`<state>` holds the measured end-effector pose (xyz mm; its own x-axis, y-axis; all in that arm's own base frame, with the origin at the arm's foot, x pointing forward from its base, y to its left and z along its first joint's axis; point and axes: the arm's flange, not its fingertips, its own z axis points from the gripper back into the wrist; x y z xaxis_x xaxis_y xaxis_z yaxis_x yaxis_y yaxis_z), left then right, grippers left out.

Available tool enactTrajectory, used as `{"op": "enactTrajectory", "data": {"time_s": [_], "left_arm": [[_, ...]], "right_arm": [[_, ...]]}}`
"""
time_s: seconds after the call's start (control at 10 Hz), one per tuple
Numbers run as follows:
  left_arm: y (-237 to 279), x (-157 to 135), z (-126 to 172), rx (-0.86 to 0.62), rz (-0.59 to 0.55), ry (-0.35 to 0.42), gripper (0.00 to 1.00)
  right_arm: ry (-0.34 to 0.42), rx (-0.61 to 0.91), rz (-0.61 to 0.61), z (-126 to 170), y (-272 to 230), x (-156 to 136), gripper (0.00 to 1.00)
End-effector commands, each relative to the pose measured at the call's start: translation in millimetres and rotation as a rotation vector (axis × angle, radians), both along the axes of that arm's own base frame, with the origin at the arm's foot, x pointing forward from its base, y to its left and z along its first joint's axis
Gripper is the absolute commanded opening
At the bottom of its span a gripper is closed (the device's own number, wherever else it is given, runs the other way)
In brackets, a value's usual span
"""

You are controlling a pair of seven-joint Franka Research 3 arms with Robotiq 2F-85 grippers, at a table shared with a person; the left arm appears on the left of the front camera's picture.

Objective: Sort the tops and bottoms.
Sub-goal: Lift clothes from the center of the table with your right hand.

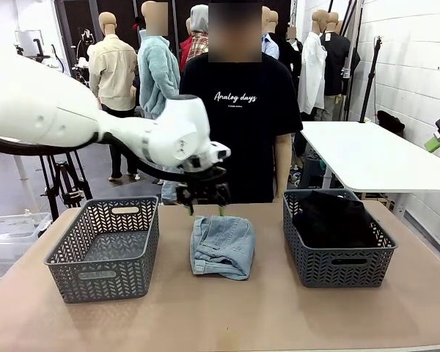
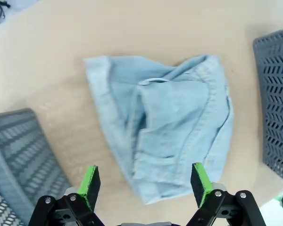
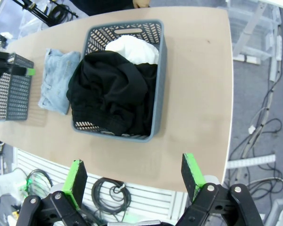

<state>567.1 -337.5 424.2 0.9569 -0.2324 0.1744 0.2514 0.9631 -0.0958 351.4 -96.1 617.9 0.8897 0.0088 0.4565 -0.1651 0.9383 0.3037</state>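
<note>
While the left basket (image 1: 103, 249) stands at lower left of the front view, the left end effector (image 1: 205, 210) hangs open at centre, just above the far edge of the pale denim bottoms (image 1: 221, 246) on the counter (image 1: 227, 315). At right, the right basket (image 1: 337, 242) holds the black top (image 3: 111, 89) and white top (image 3: 132, 49); the right end effector (image 3: 132, 181) is open.

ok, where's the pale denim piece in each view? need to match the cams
Front view: pale denim garment at table centre, between the two grey baskets, below the left gripper.
Left wrist view: centre of picture, just beyond the open green pads.
Right wrist view: upper left, left of the basket.
Shared landmark: the basket holding the black top.
</note>
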Motion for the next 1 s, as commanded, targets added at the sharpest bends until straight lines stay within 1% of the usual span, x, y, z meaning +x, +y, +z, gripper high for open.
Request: {"op": "enactTrajectory", "data": {"time_s": [0.0, 0.1, 0.2, 0.3, 0.4, 0.5, 0.6, 0.7, 0.8, 0.9], "left_arm": [[56, -14, 17, -0.038, -0.044, 0.019, 1.0], [71, -12, 24, -0.025, -0.023, 0.003, 1.0], [71, -7, 27, 0.085, 0.253, -0.02, 1.0], [57, 2, 24, -0.019, -0.018, -0.005, 1.0], [57, 2, 24, -0.019, -0.018, -0.005, 1.0], [76, 2, 33, 0.009, 0.074, -0.02, 1.0], [96, 8, 37, -0.029, -0.001, -0.025, 1.0], [127, 10, 47, -0.031, -0.03, -0.047, 1.0], [155, 6, 55, -0.069, -0.083, -0.062, 1.0], [178, -1, 59, -0.116, -0.173, -0.066, 1.0]], "right_arm": [[-0.004, 0.005, 0.002, -3, 1, 1, 1.0], [-0.004, 0.005, 0.002, -3, 1, 1, 1.0], [-0.004, 0.005, 0.002, -3, 1, 1, 1.0], [-0.004, 0.005, 0.002, -3, 1, 1, 1.0], [-0.004, 0.005, 0.002, -3, 1, 1, 1.0], [-0.004, 0.005, 0.002, -3, 1, 1, 1.0], [-0.004, 0.005, 0.002, -3, 1, 1, 1.0], [-0.004, 0.005, 0.002, -3, 1, 1, 1.0], [-0.004, 0.005, 0.002, -3, 1, 1, 1.0], [-0.004, 0.005, 0.002, -3, 1, 1, 1.0]]}}
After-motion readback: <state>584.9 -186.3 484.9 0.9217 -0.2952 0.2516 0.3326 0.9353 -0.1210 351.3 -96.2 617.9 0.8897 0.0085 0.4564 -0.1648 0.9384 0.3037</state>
